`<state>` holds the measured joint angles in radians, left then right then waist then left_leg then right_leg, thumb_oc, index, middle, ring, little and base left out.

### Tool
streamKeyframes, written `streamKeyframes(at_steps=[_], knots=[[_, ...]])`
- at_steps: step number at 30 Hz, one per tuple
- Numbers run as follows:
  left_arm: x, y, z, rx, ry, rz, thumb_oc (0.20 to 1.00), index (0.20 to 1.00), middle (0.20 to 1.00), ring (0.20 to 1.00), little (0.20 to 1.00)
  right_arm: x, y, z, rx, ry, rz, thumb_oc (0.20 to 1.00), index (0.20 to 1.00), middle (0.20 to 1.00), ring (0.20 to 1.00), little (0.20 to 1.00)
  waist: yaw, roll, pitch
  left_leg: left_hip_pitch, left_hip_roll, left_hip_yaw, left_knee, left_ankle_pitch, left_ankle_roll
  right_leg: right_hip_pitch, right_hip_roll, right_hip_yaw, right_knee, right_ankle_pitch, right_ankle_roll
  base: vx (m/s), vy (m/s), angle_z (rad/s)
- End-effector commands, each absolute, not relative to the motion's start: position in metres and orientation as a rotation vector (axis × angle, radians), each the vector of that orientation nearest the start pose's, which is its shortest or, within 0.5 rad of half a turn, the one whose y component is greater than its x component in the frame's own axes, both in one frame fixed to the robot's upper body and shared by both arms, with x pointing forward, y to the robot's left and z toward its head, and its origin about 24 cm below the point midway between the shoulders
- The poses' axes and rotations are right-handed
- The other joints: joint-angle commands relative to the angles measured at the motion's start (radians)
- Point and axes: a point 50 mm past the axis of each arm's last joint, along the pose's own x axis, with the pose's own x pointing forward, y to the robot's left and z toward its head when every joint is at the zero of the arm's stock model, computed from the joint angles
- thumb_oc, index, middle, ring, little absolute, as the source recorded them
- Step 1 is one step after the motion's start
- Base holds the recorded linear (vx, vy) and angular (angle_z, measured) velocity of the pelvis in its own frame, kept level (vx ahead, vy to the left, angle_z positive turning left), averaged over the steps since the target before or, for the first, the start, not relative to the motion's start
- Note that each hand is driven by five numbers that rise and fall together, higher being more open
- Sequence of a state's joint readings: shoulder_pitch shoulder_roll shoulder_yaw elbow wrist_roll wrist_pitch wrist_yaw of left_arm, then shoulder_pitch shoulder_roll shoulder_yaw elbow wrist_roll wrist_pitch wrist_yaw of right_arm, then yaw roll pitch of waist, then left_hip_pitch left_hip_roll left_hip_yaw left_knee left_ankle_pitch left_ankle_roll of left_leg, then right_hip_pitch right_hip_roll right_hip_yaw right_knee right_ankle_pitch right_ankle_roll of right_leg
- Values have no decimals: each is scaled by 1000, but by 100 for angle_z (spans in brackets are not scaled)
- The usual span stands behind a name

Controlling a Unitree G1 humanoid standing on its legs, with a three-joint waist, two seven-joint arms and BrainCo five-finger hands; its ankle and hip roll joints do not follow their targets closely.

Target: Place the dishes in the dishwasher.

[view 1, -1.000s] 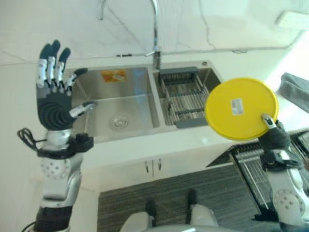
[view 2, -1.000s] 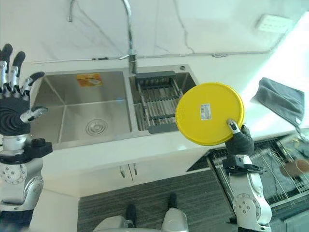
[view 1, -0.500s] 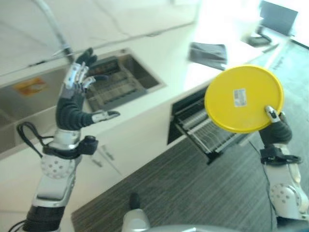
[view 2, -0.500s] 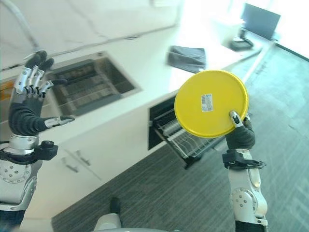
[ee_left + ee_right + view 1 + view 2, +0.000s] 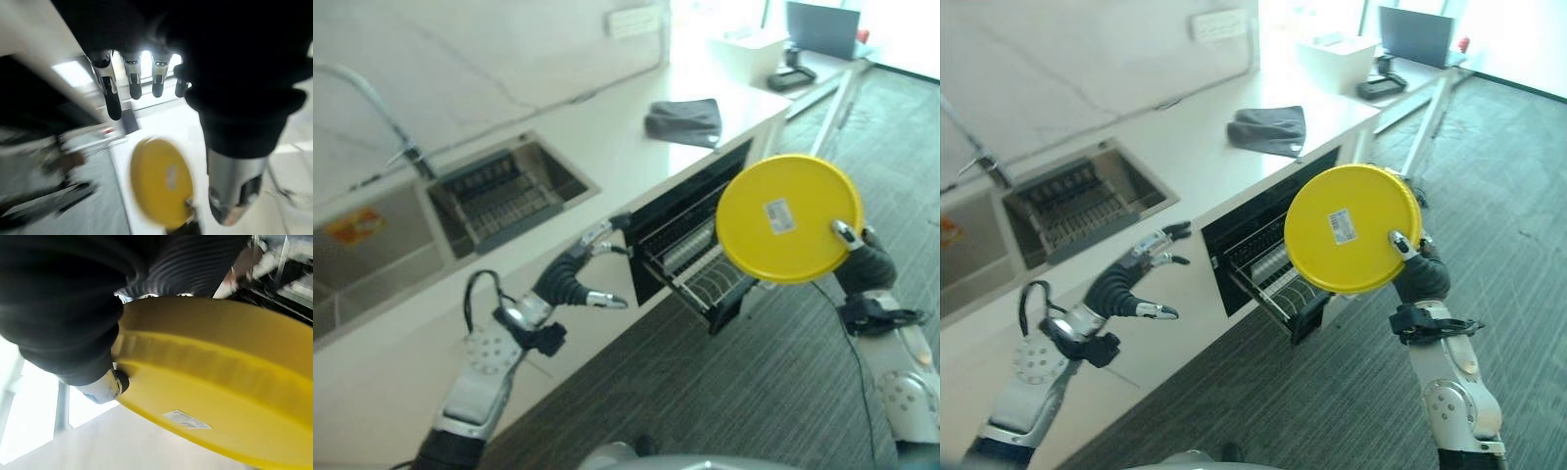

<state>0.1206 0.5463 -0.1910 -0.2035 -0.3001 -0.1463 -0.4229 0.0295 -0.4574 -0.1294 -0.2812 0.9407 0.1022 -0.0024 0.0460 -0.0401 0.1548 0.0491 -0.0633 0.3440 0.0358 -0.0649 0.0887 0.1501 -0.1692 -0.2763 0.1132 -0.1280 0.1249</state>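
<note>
Right hand (image 5: 1418, 279) nearest, low on the robot's right side; it grips a yellow plate (image 5: 1351, 229) by its lower edge, thumb over the rim, fingers behind; plate held upright in the air, underside with a white label facing the head camera; right wrist view shows the rim pinched between thumb and fingers.

Left hand (image 5: 570, 279) reaches forward from the left, fingers straight and spread, thumb apart; it holds nothing; it hovers in front of the white cabinet face below the tabletop (image 5: 607, 147), not visibly touching it; left wrist view shows its fingers extended, with the plate beyond them.

Behind and partly hidden by the plate: the dishwasher (image 5: 690, 220), its dark opening set under the tabletop; a wire rack (image 5: 700, 279) pulled out over the grey striped floor (image 5: 1332, 392); what lies in the rack I cannot tell.

Further back on the tabletop: a folded grey cloth (image 5: 1269, 128) just above the dishwasher; to the left a steel sink (image 5: 372, 264) with a drainer basket (image 5: 504, 191) in its right basin; tap (image 5: 382, 113) behind it against the white wall.
</note>
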Motion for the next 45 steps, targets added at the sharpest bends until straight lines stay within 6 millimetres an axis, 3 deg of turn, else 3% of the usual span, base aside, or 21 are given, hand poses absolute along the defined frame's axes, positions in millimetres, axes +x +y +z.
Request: streamKeyframes(at_steps=[1, 3, 7, 8, 10, 11, 13, 17, 19, 23, 25, 26, 28, 30, 31, 32, 34, 36, 37, 40, 45], knots=[[214, 169, 72, 121, 16, -765, 1000, 1000, 1000, 1000, 1000, 249, -248, 174, 432, -444, 109, 200, 200, 200, 200, 200, -21, 8, 17, 25, 73, -100, 9, -28, -89, -26, 79, -15, 14, 43, 5, 220, 228, 1], [205, 167, 46, 94, 178, -830, 1000, 1000, 1000, 1000, 1000, 247, -252, 178, 431, -461, 124, 200, 200, 200, 200, 200, -33, 9, 22, 47, 79, -109, -24, -22, -78, -73, 74, -18, 124, 55, 22, 202, 228, 3], [191, 161, 17, 41, 405, -969, 1000, 1000, 1000, 1000, 1000, 250, -250, 184, 423, -478, 157, 200, 200, 200, 200, 200, -39, 25, 32, 59, 90, -100, -48, -27, -58, -137, 44, -49, 298, 83, 33, 125, 200, 3], [182, 160, -1, 8, 555, -1020, 1000, 1000, 1000, 1000, 1000, 253, -248, 186, 413, -473, 186, 200, 200, 200, 200, 200, -43, 28, 36, 66, 92, -96, -46, -37, -50, -156, 33, -51, 375, 83, 37, 165, 176, -9], [177, 160, -13, -6, 673, -1054, 1000, 1000, 1000, 1000, 1000, 257, -245, 189, 401, -475, 210, 200, 200, 200, 200, 200, -38, 30, 34, 56, 98, -90, -29, -44, -48, -168, 5, -60, 370, 98, 29, 142, 55, -14], [175, 162, -21, 13, 755, -1066, 1000, 1000, 1000, 1000, 1000, 261, -243, 191, 397, -479, 228, 200, 200, 200, 200, 200, -26, 24, 34, 50, 99, -91, -6, -54, -57, -152, -47, -84, 295, 110, 28, 105, -97, -15], [172, 163, -26, -46, 828, -1071, 1000, 1000, 1000, 1000, 1000, 263, -241, 192, 395, -482, 229, 200, 200, 200, 200, 200, -20, 16, 36, 52, 100, -98, 13, -66, -69, -138, -85, -89, 196, 139, 36, 136, -162, -23], [155, 167, -48, -69, 974, -1046, 1000, 1000, 1000, 1000, 1000, 264, -239, 189, 387, -463, 214, 200, 200, 200, 200, 200, -43, 6, 29, 66, 116, -136, 39, -86, -100, -114, -121, 16, -7, 203, 71, 190, -242, 2], [141, 182, -69, -21, 1104, -971, 1000, 1000, 1000, 1000, 1000, 265, -239, 190, 383, -449, 221, 200, 200, 200, 200, 200, -55, -1, 21, 71, 144, -157, 47, -96, -120, -118, -159, 73, -93, 273, 105, 229, -418, 59], [124, 214, -100, 100, 1234, -728, 1000, 1000, 1000, 1000, 1000, 264, -240, 193, 361, -460, 237, 200, 200, 200, 200, 200, -45, -10, 15, 57, 194, -197, 78, -118, -148, -117, -196, 96, -172, 320, 130, 170, -490, 44], [116, 225, -111, 114, 1259, -608, 1000, 1000, 1000, 1000, 1000, 261, -237, 194, 327, -459, 234, 200, 200, 200, 200, 200, -48, -12, 12, 51, 222, -222, 84, -117, -161, -123, -191, 129, -189, 322, 135, 187, -582, 23], [104, 235, -125, -25, 1287, -331, 1000, 1000, 1000, 1000, 1000, 257, -231, 197, 243, -475, 233, 200, 200, 200, 200, 200, -47, -10, 11, 66, 256, -238, 60, -107, -178, -140, -179, 136, -189, 315, 137, 190, -676, 0], [67, 250, -149, -173, 1332, -18, 1000, 1000, 1000, 1000, 1000, 255, -224, 199, 196, -488, 290, 200, 200, 200, 200, 200, -40, -5, 7, 80, 315, -255, 21, -65, -210, -151, -136, 120, -162, 247, 135, 215, -850, 9], [34, 249, -160, -344, 1378, 197, 1000, 1000, 1000, 1000, 1000, 254, -218, 196, 175, -470, 328, 200, 200, 200, 200, 200, -46, -2, 2, 113, 352, -243, -16, -10, -240, -164, -78, 131, -142, 204, 98, 147, -588, 8], [33, 249, -160, -351, 1376, 209, 1000, 1000, 1000, 1000, 1000, 255, -217, 196, 174, -470, 331, 200, 200, 200, 200, 200, -47, 0, 3, 115, 355, -242, -21, -6, -242, -163, -74, 130, -142, 202, 95, 119, -514, -5], [15, 242, -165, -451, 1386, 291, 1000, 1000, 1000, 1000, 1000, 255, -217, 190, 171, -458, 343, 200, 200, 200, 200, 200, -41, -1, 1, 67, 377, -205, 21, 85, -250, -123, -35, 101, -172, 191, 60, 101, -485, -1], [0, 239, -167, -441, 1406, 317, 1000, 1000, 1000, 1000, 1000, 250, -224, 188, 135, -466, 301, 200, 200, 200, 200, 200, -41, -6, 1, -5, 390, -132, 82, 119, -251, -86, -19, 34, -198, 175, 36, 100, -525, 94], [-5, 234, -169, -508, 1394, 366, 1000, 1000, 1000, 1000, 1000, 248, -231, 186, 78, -459, 259, 200, 200, 200, 200, 200, -29, 0, 7, -47, 336, -126, 98, 88, -248, -67, -11, -27, -197, 156, 23, 90, -254, 160], [-10, 231, -169, -568, 1391, 394, 1000, 1000, 1000, 1000, 1000, 248, -232, 186, 17, -461, 236, 200, 200, 200, 200, 200, -26, 16, 4, -38, 323, -113, 24, 93, -249, -63, -1, -39, -196, 145, 20, 136, 22, 107], [-17, 224, -171, -586, 1416, 395, 1000, 1000, 1000, 1000, 1000, 245, -232, 187, -88, -472, 210, 200, 200, 200, 200, 200, -33, 39, -5, -31, 354, -85, -100, 166, -276, -40, 12, -57, -200, 116, 12, 110, 131, 66], [-13, 220, -172, -625, 1412, 407, 1000, 1000, 1000, 1000, 1000, 243, -233, 189, -154, -480, 189, 200, 200, 200, 200, 200, -46, 42, -15, -27, 353, -89, -115, 158, -277, -7, -20, -51, -192, 98, 32, 142, 347, 19]])
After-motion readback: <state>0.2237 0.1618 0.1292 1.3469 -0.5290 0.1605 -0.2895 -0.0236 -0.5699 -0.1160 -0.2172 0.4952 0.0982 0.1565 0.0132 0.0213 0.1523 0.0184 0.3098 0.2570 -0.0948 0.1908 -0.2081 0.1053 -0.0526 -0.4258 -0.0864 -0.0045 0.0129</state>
